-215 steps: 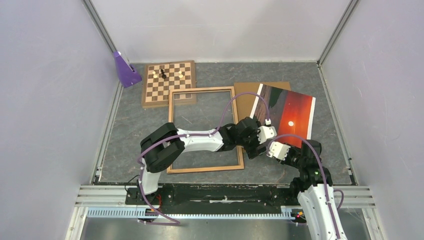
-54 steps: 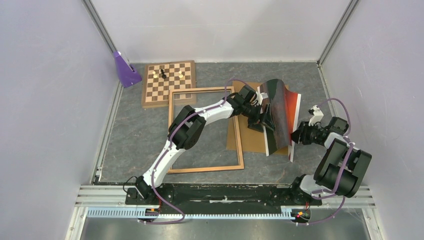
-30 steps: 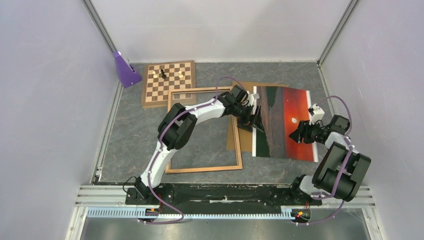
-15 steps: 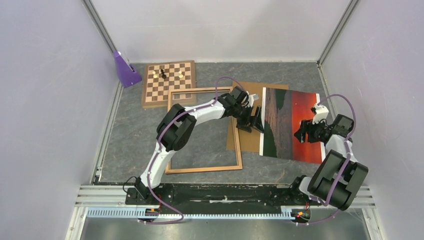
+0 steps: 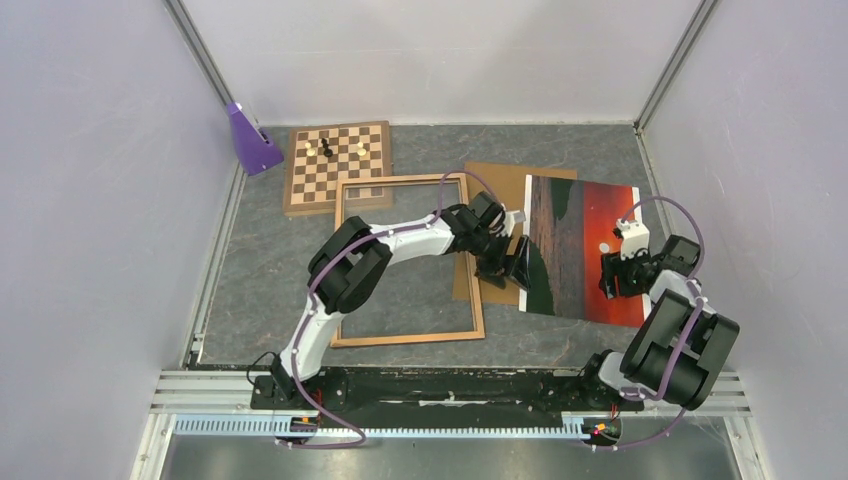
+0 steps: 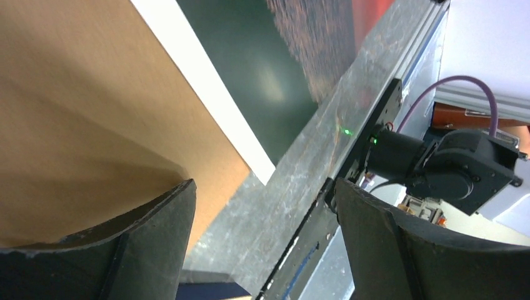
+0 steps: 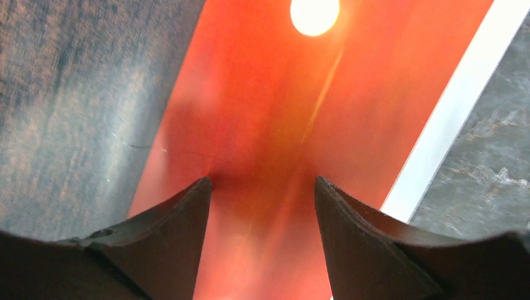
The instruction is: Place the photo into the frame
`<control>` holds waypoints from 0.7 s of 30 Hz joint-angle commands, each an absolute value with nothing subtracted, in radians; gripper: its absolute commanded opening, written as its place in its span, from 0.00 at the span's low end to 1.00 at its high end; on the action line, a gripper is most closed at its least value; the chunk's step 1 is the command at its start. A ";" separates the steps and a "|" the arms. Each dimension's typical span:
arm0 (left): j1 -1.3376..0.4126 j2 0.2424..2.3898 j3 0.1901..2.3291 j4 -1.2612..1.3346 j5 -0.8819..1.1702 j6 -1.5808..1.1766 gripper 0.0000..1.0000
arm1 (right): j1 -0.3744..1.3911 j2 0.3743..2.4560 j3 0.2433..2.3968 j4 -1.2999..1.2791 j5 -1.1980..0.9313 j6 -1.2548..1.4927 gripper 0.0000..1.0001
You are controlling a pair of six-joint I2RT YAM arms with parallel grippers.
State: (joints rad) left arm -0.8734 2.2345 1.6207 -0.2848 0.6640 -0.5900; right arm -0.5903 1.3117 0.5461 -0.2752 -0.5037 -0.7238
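The photo [image 5: 580, 250] lies face up on the table's right side, red sky and white sun to the right, dark sea to the left. Its left part overlaps the brown backing board [image 5: 495, 195]. The frame [image 5: 405, 338] lies flat left of it, wood side up. My left gripper [image 5: 515, 265] is open and empty at the photo's left edge. The left wrist view shows table between its fingers [image 6: 144, 250], with board [image 6: 94, 106] and photo [image 6: 281, 69] beyond. My right gripper [image 5: 612, 275] is open and low over the red area [image 7: 250, 112]; its midpoint [image 7: 262, 187] lies below the sun.
A chessboard [image 5: 337, 165] with a few pieces lies at the back left, overlapped by the frame's far corner. A purple wedge [image 5: 250, 140] stands in the back left corner. Walls close in both sides. A metal rail [image 5: 450, 385] runs along the near edge.
The photo, earlier held bent between both grippers, now lies flat face up. In the last half second my left gripper slid toward the near side along the photo's left edge.
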 commanded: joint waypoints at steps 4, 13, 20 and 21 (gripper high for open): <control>-0.902 2.088 1.456 -0.236 0.681 -0.769 0.87 | -0.594 1.343 0.514 -0.205 -0.439 -0.774 0.63; -0.953 2.094 1.324 0.034 0.698 -0.999 0.84 | -0.594 1.331 0.478 -0.205 -0.428 -0.802 0.61; -0.962 2.134 1.316 0.071 0.657 -1.027 0.82 | -0.594 1.315 0.436 -0.239 -0.393 -0.922 0.51; -0.964 2.134 1.310 0.081 0.655 -1.033 0.82 | -0.595 1.306 0.422 -0.239 -0.377 -0.943 0.50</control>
State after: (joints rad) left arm -0.9604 2.1181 1.3235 0.0002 0.6800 -0.9684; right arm -0.5911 1.3029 0.4931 -0.1738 -0.5072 -0.8062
